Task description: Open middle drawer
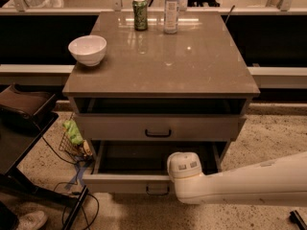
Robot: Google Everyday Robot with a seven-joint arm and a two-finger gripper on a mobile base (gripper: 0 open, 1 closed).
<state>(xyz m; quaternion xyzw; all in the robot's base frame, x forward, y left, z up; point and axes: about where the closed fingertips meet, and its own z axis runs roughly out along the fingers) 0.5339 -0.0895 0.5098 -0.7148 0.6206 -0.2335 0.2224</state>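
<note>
The middle drawer is a wide grey-beige front with a small black bar handle. It sits shut under a dark open slot below the cabinet top. The lowest drawer below it is pulled out towards me. My white arm reaches in from the lower right. Its rounded end hangs over the open lowest drawer, just below and right of the middle drawer's handle. The gripper is hidden behind that end of the arm.
On the cabinet top stand a white bowl, a green can and a clear bottle. A wire basket with green items and cables lie at the left, beside a dark stand.
</note>
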